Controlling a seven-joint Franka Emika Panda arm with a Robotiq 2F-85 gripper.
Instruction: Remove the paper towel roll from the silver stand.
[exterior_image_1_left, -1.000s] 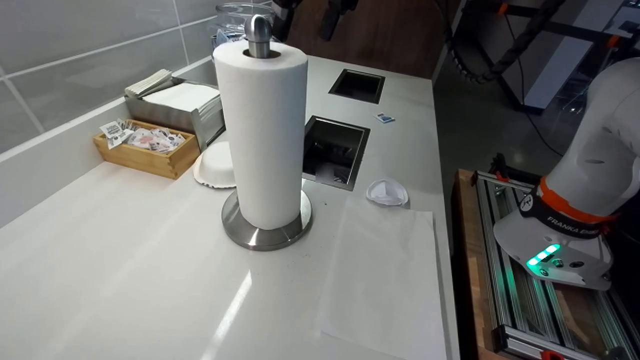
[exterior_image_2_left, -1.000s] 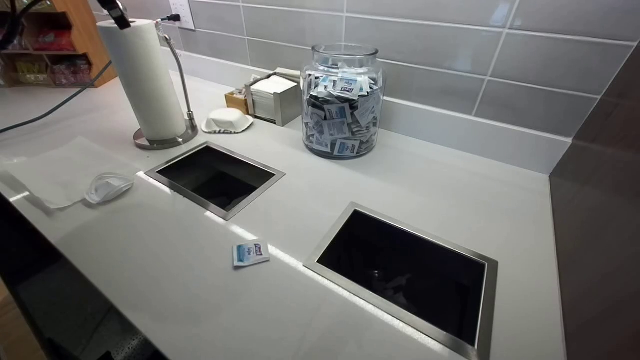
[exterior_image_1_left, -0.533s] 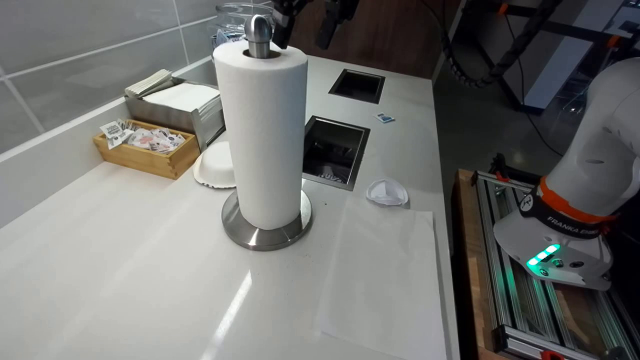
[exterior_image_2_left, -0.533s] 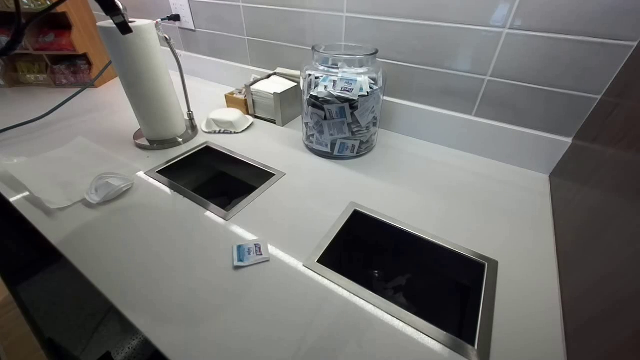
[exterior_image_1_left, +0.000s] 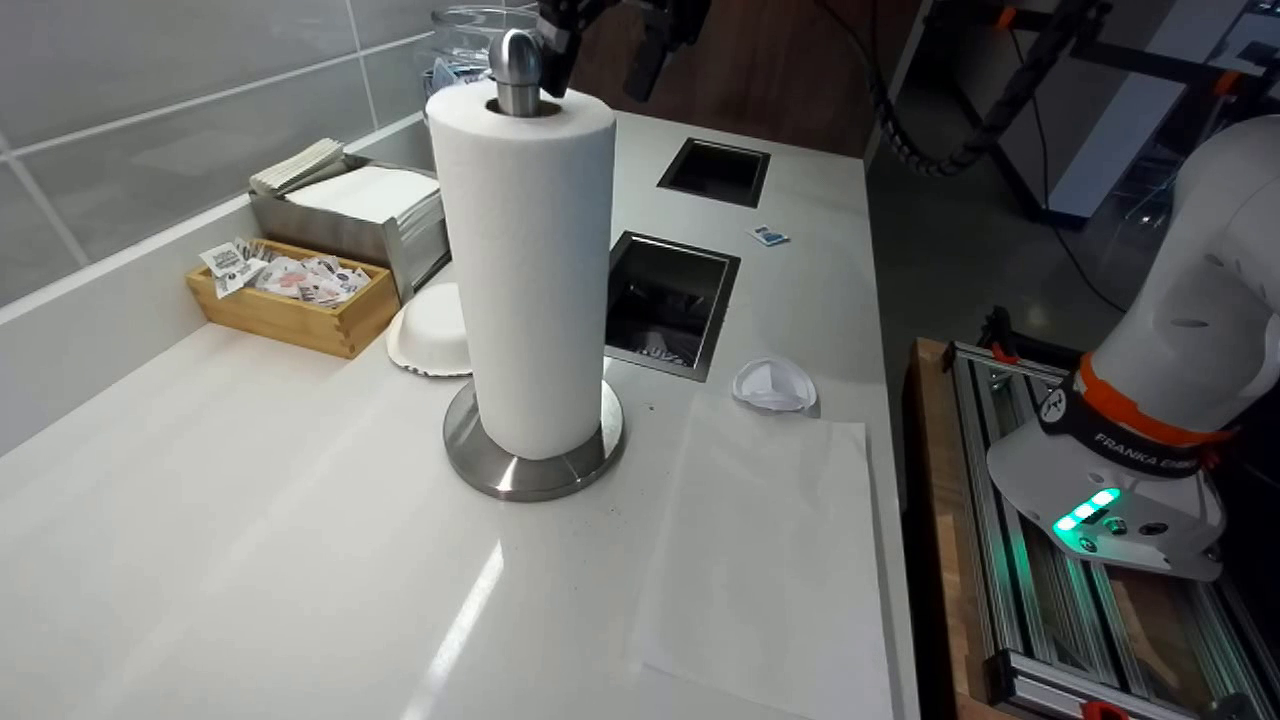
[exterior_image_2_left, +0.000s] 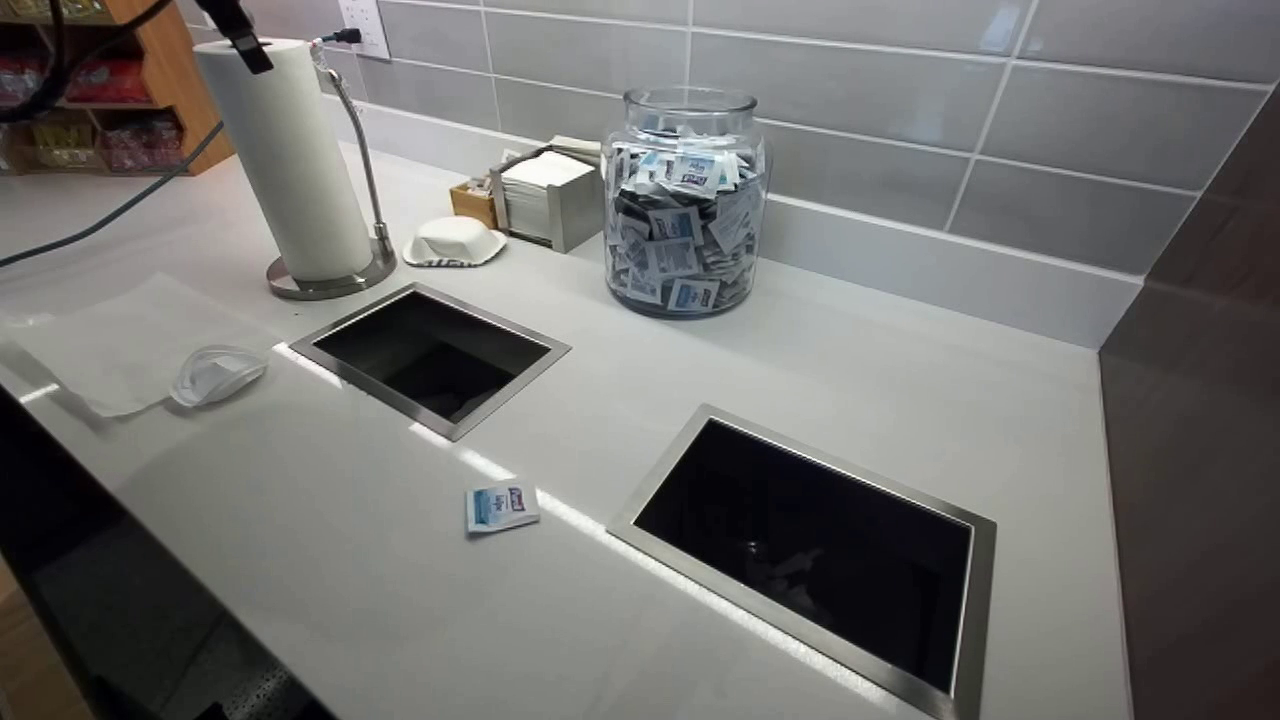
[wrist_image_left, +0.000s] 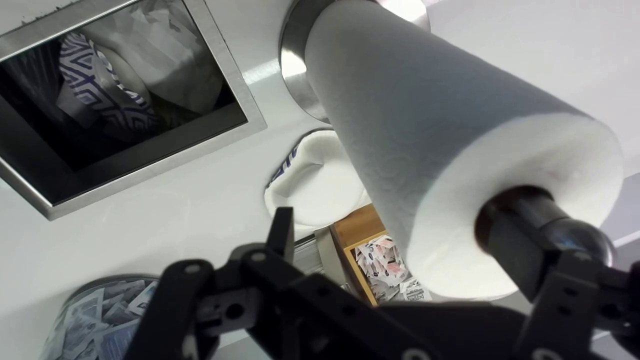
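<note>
The white paper towel roll (exterior_image_1_left: 530, 280) stands upright on the silver stand (exterior_image_1_left: 520, 480); the stand's knob pokes out of the tube hole. The roll (exterior_image_2_left: 290, 160) and the stand's base (exterior_image_2_left: 330, 287) also show in an exterior view. My gripper (exterior_image_1_left: 601, 80) is open and empty at the roll's top. In the wrist view, one finger of the gripper (wrist_image_left: 392, 232) lies beside the rod and knob (wrist_image_left: 575, 237), overlapping the roll's hole (wrist_image_left: 520, 192); the other finger is out past the roll (wrist_image_left: 425, 115). I cannot tell whether the near fingertip is inside the hole or touches the rod.
Beside the roll are a white paper bowl (exterior_image_2_left: 455, 242), a napkin holder (exterior_image_2_left: 545, 205) and a wooden packet box (exterior_image_1_left: 300, 310). A glass jar of packets (exterior_image_2_left: 685, 210) stands by the wall. Two counter openings (exterior_image_2_left: 430, 355) (exterior_image_2_left: 810, 550) lie near. A crumpled tissue (exterior_image_1_left: 775, 385) lies towards the counter edge.
My gripper has moved down and towards the stand's knob, staying open. The roll and stand have not moved.
</note>
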